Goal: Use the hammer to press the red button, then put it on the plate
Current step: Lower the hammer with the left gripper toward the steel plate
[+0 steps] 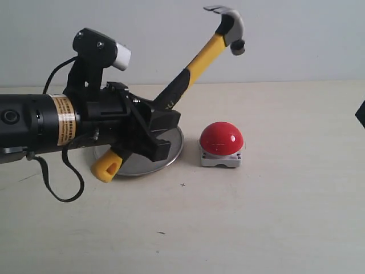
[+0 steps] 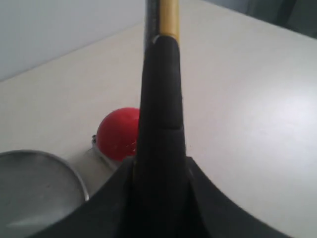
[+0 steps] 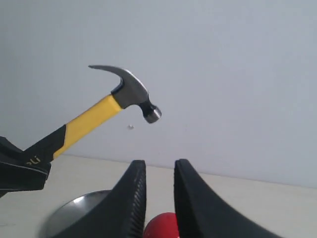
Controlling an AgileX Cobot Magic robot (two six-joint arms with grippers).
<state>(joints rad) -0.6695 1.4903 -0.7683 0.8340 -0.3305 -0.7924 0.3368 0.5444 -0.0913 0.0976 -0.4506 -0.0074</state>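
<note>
My left gripper [image 1: 155, 124] is shut on the black grip of the hammer [image 1: 197, 65]. The hammer slants up to the right, with its dark steel head [image 1: 228, 27] high in the air, above and slightly behind the red button [image 1: 221, 138]. Its looped yellow end [image 1: 108, 165] pokes out below the gripper. The steel plate [image 1: 171, 153] lies under the left gripper, left of the button. In the left wrist view the handle [image 2: 161, 114] runs up between the jaws, hiding part of the button [image 2: 115, 133]. My right gripper [image 3: 159, 166] is open and empty, facing the button [image 3: 159, 225] and the hammer head [image 3: 131, 94].
A black cable [image 1: 63, 182] loops down from the left arm in front of the beige table [image 1: 256, 228]. A pale wall stands behind. A dark corner [image 1: 361, 114] shows at the right edge of the exterior view.
</note>
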